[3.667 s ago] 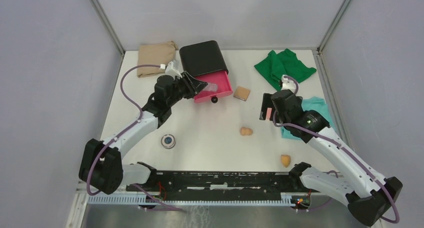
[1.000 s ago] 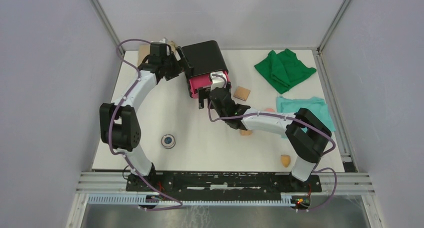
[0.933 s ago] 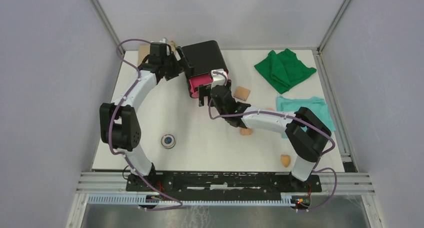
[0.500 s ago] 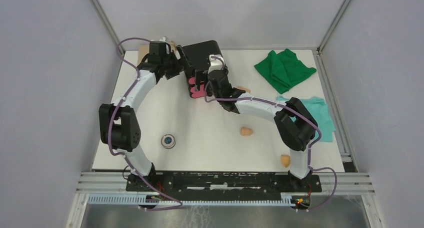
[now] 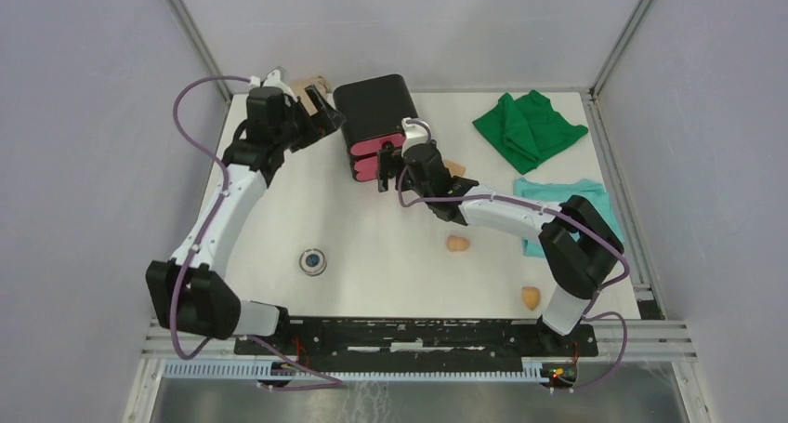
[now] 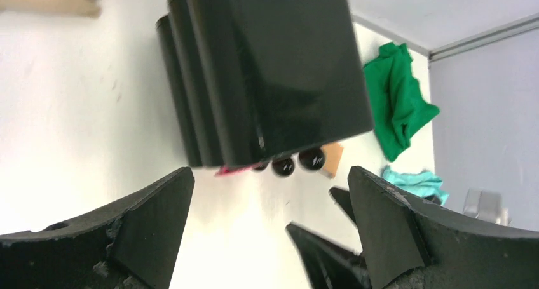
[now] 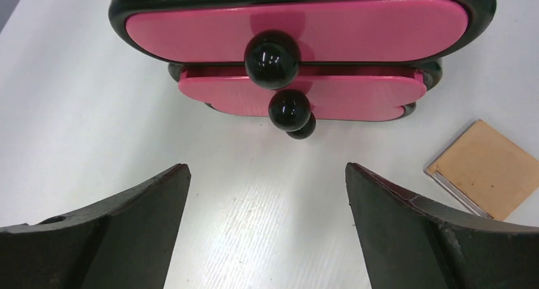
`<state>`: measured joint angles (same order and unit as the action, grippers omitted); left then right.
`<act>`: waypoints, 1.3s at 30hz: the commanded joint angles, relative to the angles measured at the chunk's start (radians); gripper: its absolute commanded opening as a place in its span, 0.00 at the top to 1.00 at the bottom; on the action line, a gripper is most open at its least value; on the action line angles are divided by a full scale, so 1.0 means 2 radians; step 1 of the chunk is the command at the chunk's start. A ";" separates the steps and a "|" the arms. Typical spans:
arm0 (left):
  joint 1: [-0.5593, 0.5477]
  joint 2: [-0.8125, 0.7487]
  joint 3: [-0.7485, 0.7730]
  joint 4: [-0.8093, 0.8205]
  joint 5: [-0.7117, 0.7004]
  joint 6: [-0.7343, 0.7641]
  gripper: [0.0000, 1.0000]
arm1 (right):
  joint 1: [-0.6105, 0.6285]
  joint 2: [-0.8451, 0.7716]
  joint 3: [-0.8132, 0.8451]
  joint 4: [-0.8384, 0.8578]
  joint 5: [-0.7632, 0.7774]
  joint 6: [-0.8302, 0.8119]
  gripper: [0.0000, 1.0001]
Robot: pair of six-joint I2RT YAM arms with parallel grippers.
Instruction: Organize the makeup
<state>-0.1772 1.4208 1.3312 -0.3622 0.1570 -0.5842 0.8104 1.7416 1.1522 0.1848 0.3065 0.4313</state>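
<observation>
Right gripper (image 7: 267, 171) hangs wide and empty just in front of the black box (image 5: 376, 107). Its top pink drawer (image 7: 356, 28) now sits flush, the one below slightly ajar, where seconds ago one stood pulled out. Left gripper (image 6: 270, 174), also wide and empty, has drawn back from the box's left side. Most of the makeup lies out on the desk (image 5: 279, 209): the tan square pad (image 7: 483, 168) just right of the box, a tan sponge (image 5: 456, 244), a second sponge (image 5: 531, 297) and the silvery compact (image 5: 312, 260) well in front of it. A drawer probably needs reopening. The green cloth (image 5: 530, 125) and teal cloth (image 5: 576, 195) lie right of the box, blocking nothing.
</observation>
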 commanded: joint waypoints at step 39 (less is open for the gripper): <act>0.007 -0.168 -0.269 -0.031 -0.093 0.032 0.00 | -0.016 0.108 0.023 0.162 -0.011 -0.033 0.55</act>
<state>-0.1692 1.0744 0.7918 -0.4477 -0.0254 -0.5591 0.7757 1.9659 1.1893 0.4183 0.2802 0.3447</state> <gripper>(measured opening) 0.996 0.482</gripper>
